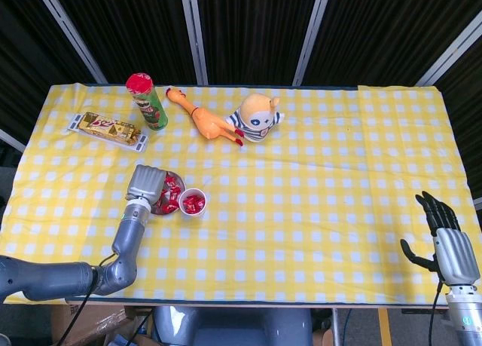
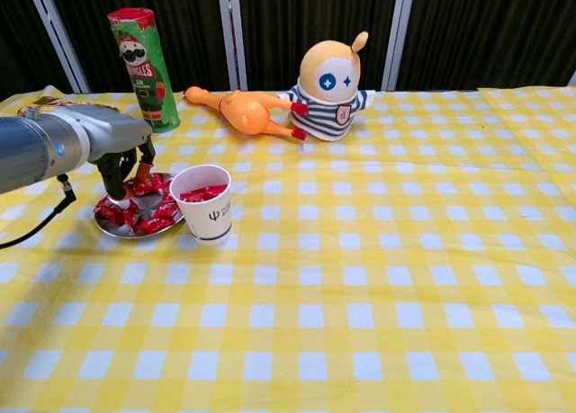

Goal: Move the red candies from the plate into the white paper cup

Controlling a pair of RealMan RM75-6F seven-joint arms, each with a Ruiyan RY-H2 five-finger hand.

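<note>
A small metal plate (image 2: pixel 124 232) heaped with red candies (image 2: pixel 148 213) sits left of the white paper cup (image 2: pixel 203 206), which has red candies (image 2: pixel 202 193) inside. My left hand (image 2: pixel 122 157) hovers just above the plate's back edge, fingers pointing down, and pinches what looks like a red candy (image 2: pixel 143 170) at its fingertips. In the head view that left hand (image 1: pixel 146 185) covers the left part of the plate (image 1: pixel 178 180), with the cup (image 1: pixel 193 202) to its right. My right hand (image 1: pixel 444 237) hangs over the table's right front corner, fingers spread and holding nothing.
A green crisp can (image 2: pixel 144 69), a rubber chicken (image 2: pixel 243 112) and a striped plush toy (image 2: pixel 333 87) stand along the back. A gold snack packet on a tray (image 1: pixel 108 129) lies at the back left. Yellow checked cloth (image 2: pixel 360 278) covers the table.
</note>
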